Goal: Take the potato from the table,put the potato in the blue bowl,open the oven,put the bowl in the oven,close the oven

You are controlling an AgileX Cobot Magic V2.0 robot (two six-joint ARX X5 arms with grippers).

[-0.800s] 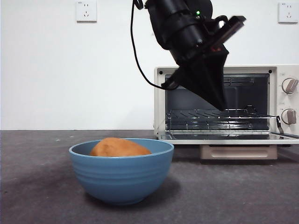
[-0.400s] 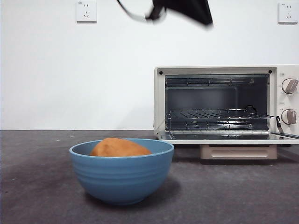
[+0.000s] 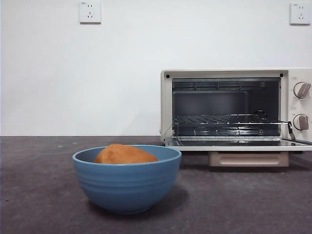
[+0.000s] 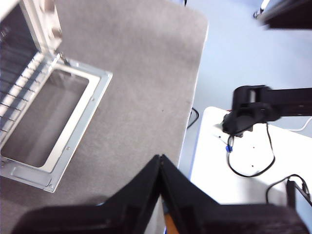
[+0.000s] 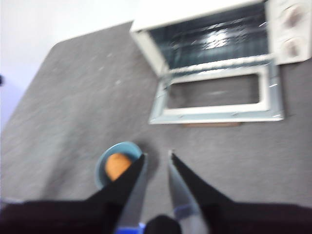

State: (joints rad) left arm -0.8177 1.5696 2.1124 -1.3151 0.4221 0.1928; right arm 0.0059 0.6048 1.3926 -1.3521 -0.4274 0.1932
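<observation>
The blue bowl (image 3: 126,183) stands on the table (image 3: 243,204) at the front, with the orange-brown potato (image 3: 124,154) lying inside it. Behind and to the right is the cream oven (image 3: 229,73), its door (image 3: 234,145) folded down flat and the wire rack showing. No arm appears in the front view. High above the table, my right gripper (image 5: 157,155) is open and empty, looking down on the bowl (image 5: 101,168), the potato (image 5: 116,165) and the oven (image 5: 195,12). My left gripper (image 4: 160,157) is shut and empty, raised beside the open door (image 4: 70,136).
Two wall sockets (image 3: 90,11) sit high on the white wall. The left wrist view shows the table's rounded edge (image 4: 197,83), and past it a white stand with a black arm base (image 4: 248,109) and cables.
The black arm that hung in front of the open oven has risen up and left the front view. Bowl, potato and oven have not moved.
</observation>
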